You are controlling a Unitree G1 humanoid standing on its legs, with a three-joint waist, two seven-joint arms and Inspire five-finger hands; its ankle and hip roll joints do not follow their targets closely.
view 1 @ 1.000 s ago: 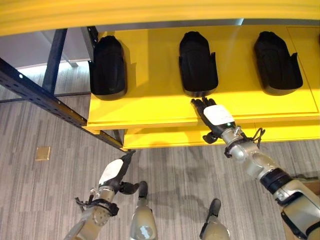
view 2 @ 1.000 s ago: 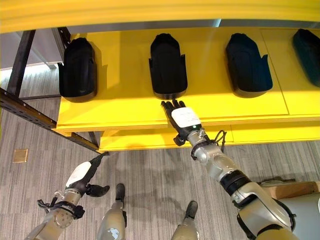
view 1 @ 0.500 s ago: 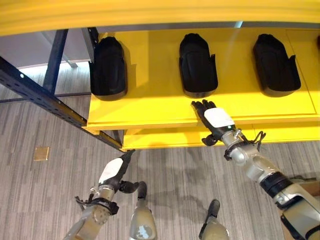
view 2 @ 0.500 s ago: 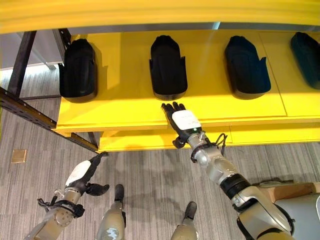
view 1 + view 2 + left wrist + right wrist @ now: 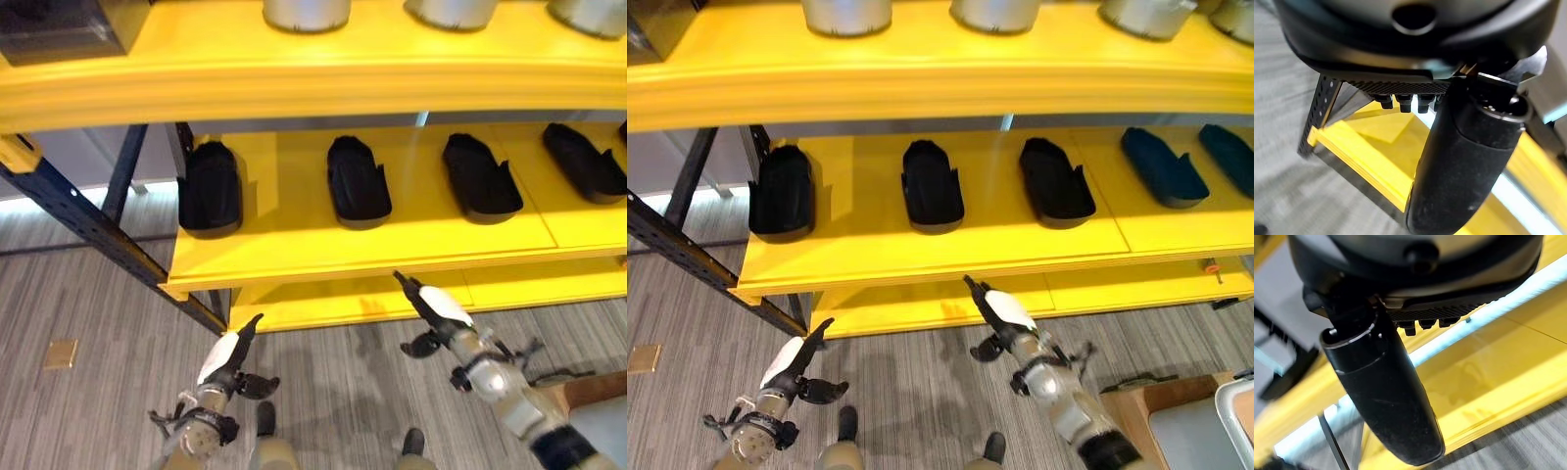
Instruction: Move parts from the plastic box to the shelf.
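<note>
Your right hand (image 5: 438,307) and left hand (image 5: 224,356) were flat and held nothing. You needed to turn toward the plastic box, away from the yellow shelf (image 5: 294,250).

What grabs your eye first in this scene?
The bright yellow shelf stands out, with a row of black moulded plastic parts lying along it. Silver metal cylinders stand on the yellow level above. Below, the left hand and right hand hang over grey floor, fingers straight, holding nothing.
</note>
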